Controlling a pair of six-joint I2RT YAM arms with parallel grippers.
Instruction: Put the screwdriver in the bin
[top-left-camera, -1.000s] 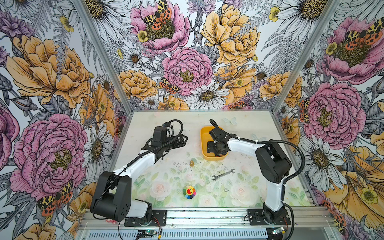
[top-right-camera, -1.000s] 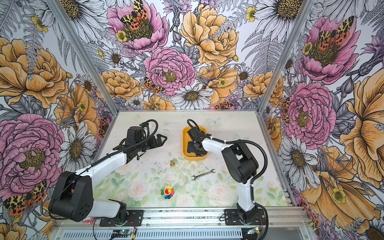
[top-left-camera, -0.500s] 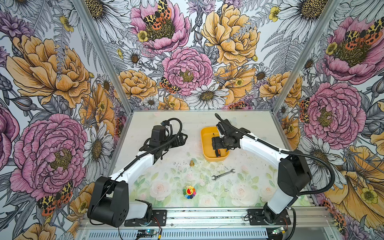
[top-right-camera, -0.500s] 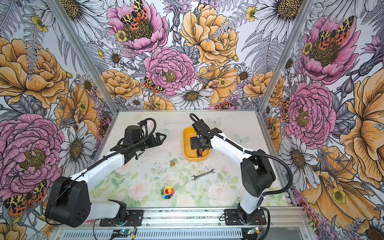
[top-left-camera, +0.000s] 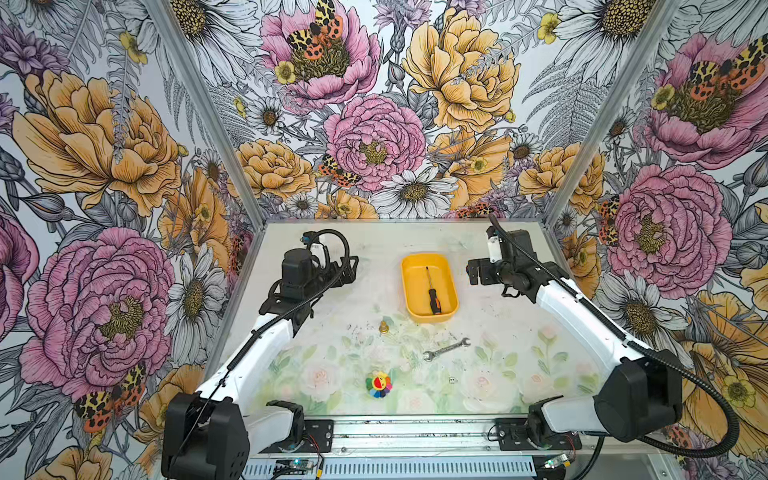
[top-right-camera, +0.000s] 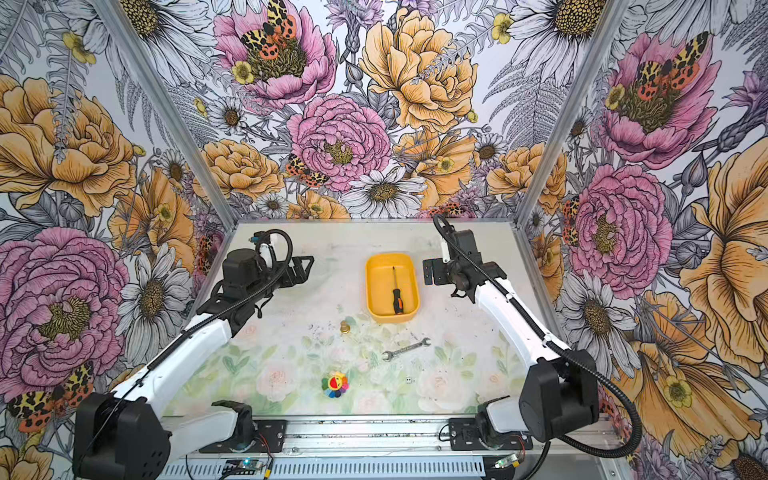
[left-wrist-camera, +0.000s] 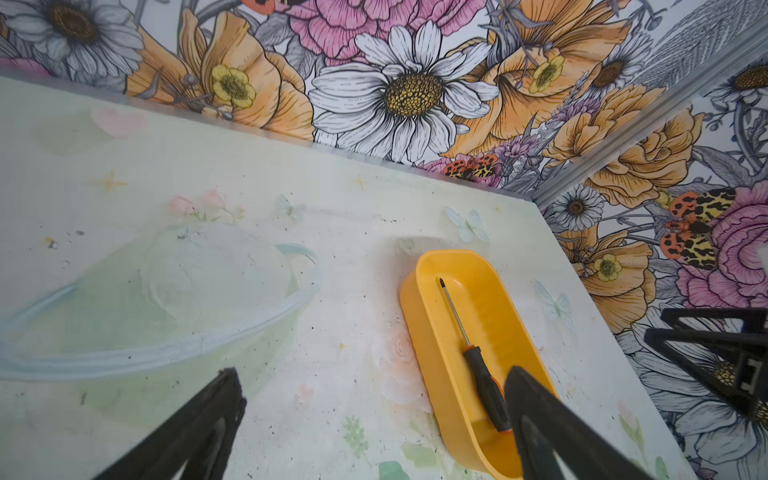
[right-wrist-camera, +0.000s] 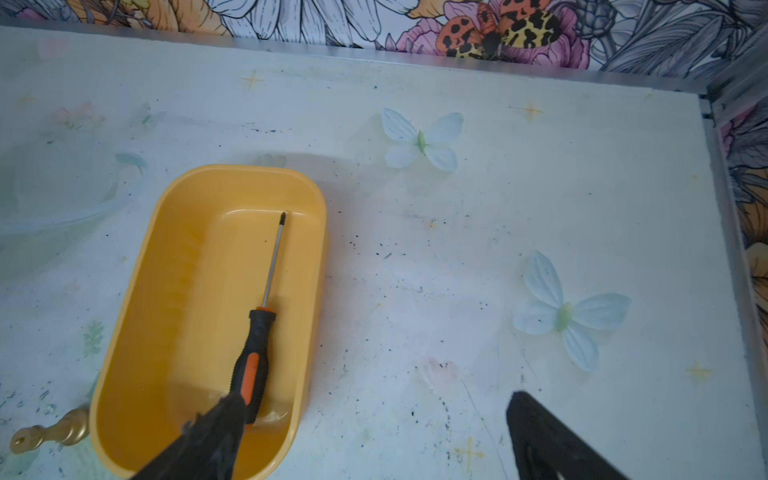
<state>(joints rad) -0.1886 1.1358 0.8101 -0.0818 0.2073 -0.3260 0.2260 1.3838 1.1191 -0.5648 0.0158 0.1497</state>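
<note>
Screwdriver (top-left-camera: 432, 291) is lying lengthwise inside the bin (top-left-camera: 410, 286); I'm seeing right gripper (top-left-camera: 473, 272) nearer, left gripper (top-left-camera: 353, 268) farther, both gaping empty.

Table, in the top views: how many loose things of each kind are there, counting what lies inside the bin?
Yellow-orange bin: 1
Screwdriver, lying in the bin: 1
Silver open-ended wrench: 1
Brass-coloured fitting: 1
Rainbow flower toy: 1
Tiny white piece, too small to identify: 1
Total: 6

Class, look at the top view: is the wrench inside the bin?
No, the wrench lies on the table, outside the bin.
</note>
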